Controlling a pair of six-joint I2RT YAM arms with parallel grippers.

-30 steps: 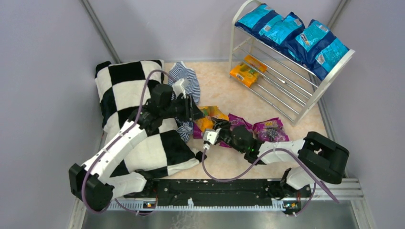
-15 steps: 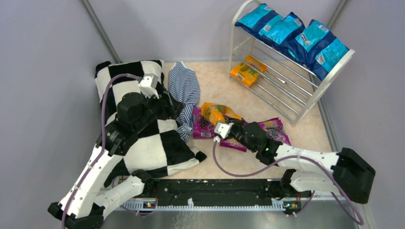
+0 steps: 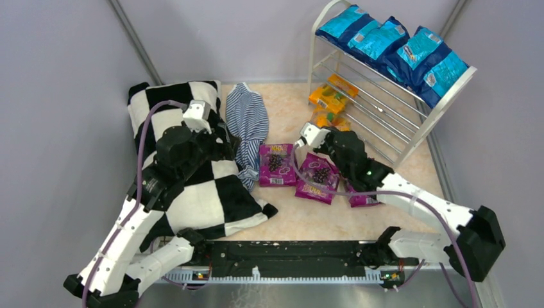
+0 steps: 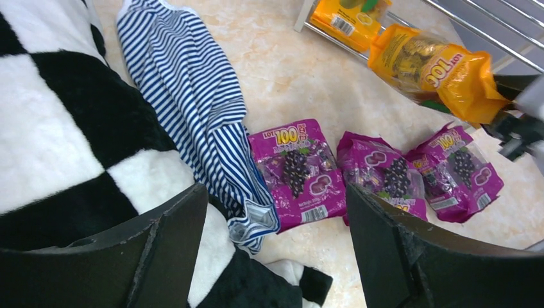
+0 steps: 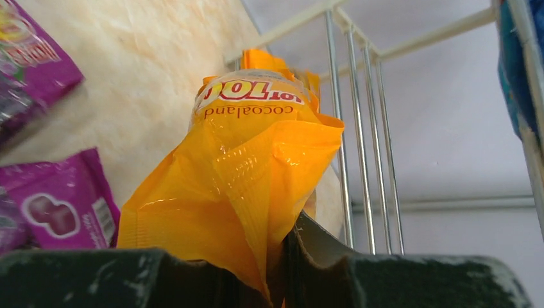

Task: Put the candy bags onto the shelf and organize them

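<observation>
Marbled table (image 3: 289,109) less cluttered — right claw (image 5: 282,253) (pinching an orange bag (image 5: 250,173)) has reached the shelf (image 3: 378,122), placement next; left claw (image 4: 276,231) spread.

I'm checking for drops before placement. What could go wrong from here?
1. The right gripper pinches the orange bag by one crumpled edge only, so it may slip or swing.
2. Its loose end hangs close to the shelf rods and might snag.
3. A second orange bag already lies on a lower tier; pushing in could shove it.
</observation>
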